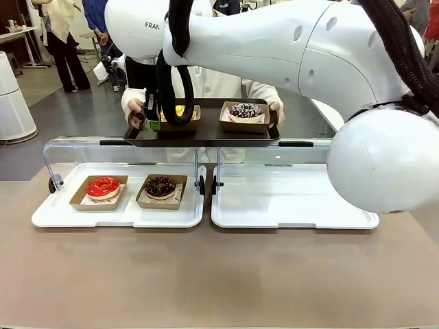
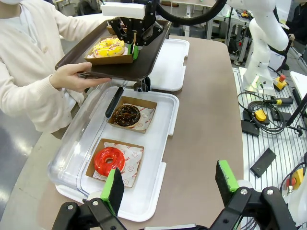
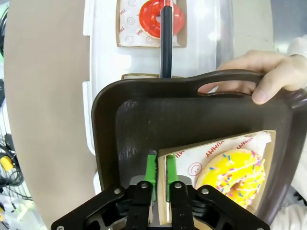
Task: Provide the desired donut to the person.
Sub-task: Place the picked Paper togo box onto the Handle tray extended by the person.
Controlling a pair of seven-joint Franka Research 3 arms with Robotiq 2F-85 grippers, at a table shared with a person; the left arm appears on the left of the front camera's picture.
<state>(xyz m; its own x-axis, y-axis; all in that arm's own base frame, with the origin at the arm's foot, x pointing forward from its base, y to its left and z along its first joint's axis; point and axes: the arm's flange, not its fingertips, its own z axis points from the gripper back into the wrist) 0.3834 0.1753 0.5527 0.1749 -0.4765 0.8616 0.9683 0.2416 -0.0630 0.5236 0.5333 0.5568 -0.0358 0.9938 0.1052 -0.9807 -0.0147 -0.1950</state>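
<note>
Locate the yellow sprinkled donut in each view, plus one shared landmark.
Front view: yellow sprinkled donut on the dark brown tray's left side, mostly hidden behind black cable.
Left wrist view: top centre-left, in its cardboard box under the right gripper.
Right wrist view: bottom right, beside that gripper's fingers.
Shared landmark: the red glazed donut.

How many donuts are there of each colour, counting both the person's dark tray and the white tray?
Yellow donut: 1
Red donut: 1
Chocolate donut: 1
Dark sprinkled donut: 1
Total: 4
</note>
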